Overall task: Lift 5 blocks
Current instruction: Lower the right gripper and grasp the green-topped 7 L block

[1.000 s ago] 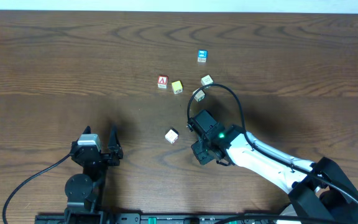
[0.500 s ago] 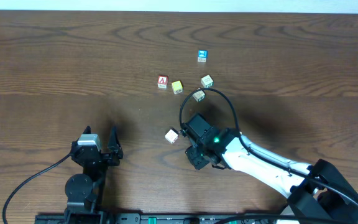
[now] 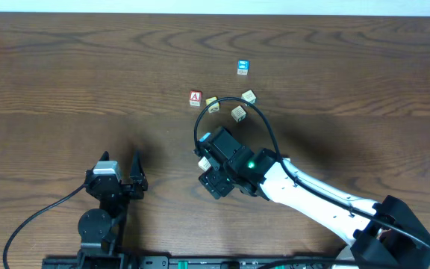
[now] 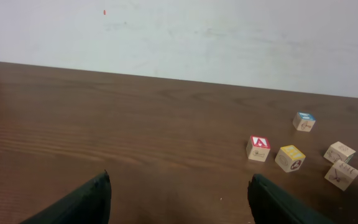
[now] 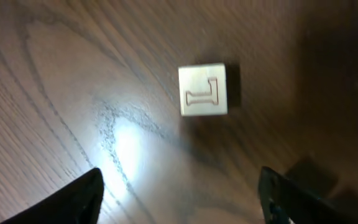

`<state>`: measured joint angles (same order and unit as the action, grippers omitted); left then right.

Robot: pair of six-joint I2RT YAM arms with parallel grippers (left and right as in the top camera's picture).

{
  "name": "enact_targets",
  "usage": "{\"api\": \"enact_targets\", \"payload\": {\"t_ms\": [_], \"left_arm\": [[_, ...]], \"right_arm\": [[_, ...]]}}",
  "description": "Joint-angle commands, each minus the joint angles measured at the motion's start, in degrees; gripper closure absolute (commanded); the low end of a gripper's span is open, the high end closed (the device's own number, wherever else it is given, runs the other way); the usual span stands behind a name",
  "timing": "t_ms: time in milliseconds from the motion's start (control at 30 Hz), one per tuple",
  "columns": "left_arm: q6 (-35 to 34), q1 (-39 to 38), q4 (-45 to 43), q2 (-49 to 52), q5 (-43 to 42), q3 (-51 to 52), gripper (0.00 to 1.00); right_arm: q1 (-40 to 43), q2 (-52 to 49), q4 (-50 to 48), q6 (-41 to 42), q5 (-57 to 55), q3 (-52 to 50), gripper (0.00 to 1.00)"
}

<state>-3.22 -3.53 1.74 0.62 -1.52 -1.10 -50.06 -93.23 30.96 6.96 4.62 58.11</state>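
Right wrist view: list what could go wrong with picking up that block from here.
1. The block lies ahead of the open right gripper, not between its jaws; closing now would likely miss it or nudge it away.
2. In the overhead view the arm's cable loops right by the yellow block; a further move might drag the cable across it and shift it.

Right gripper [image 5: 180, 186] points down, jaws spread wide (arm stretched forward-left); left gripper [image 4: 179, 193] rests, jaws equally parted

Open tabletop [image 5: 73, 74] all around pale block [image 5: 202, 90]
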Motion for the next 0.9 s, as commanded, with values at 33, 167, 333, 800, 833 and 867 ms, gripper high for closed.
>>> {"api": "enact_targets", "payload": {"t_ms": [33,167,333,800,833,867], "left_arm": [[-0.5,0.2,2.3,-0.3,1.1,0.9,0.29],[-0.5,0.2,2.4,-0.3,1.1,0.9,0.29],[-0.5,0.2,2.3,-0.3,1.1,0.9,0.29],[-0.5,0.2,2.4,-0.3,1.1,0.9,0.29],[-0.5,0.2,2.3,-0.3,1.1,0.9,0.29],[-0.5,0.2,2.3,-0.3,1.1,0.9,0.29]], "right_arm": [[-0.6,-1.7,-2.3,-5.6,0.4,1.0,0.2],[-0.6,-5.5,-5.8,-7.1,0.4,1.1,0.18],[-0.6,-11.9,-7.2,-9.4,0.2,3.1,0.2],[-0.6,-15.9,-5.6,-9.9,-2.1,12.5,0.34],[-0.6,-15.9,-5.4,-9.9,-2.2,12.5,0.35],[-0.6,-15.9,-5.2,-9.9,-2.6,12.5,0.36]]}}
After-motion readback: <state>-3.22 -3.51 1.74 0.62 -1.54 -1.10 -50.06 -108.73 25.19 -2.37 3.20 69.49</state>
